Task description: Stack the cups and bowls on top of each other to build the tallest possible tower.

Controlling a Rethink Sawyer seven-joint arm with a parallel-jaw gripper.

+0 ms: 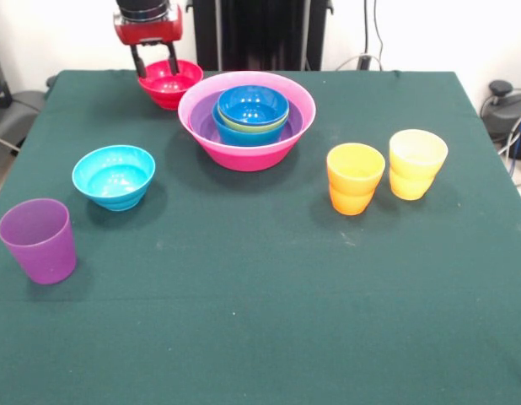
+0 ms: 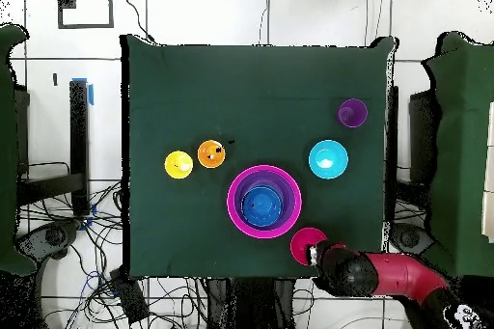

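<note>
The tower (image 1: 246, 120) is seen as bowls nested in the hot-pink bowl (image 1: 281, 145) on the green counter (image 1: 260, 295). Just beside it, the red-pink bowl (image 1: 170, 83) is straddled at its rim by the open gripper (image 1: 154, 61). The cyan bowl (image 1: 114, 176) and the three cups are set apart from the tower.

In the front view, my fingers (image 1: 156, 66) straddle the far bowl's (image 1: 170, 83) rim, left of the nested tower (image 1: 246, 120); two cups (image 1: 355, 178) stand right, another bowl (image 1: 114, 176) and cup (image 1: 38, 240) front-left
</note>
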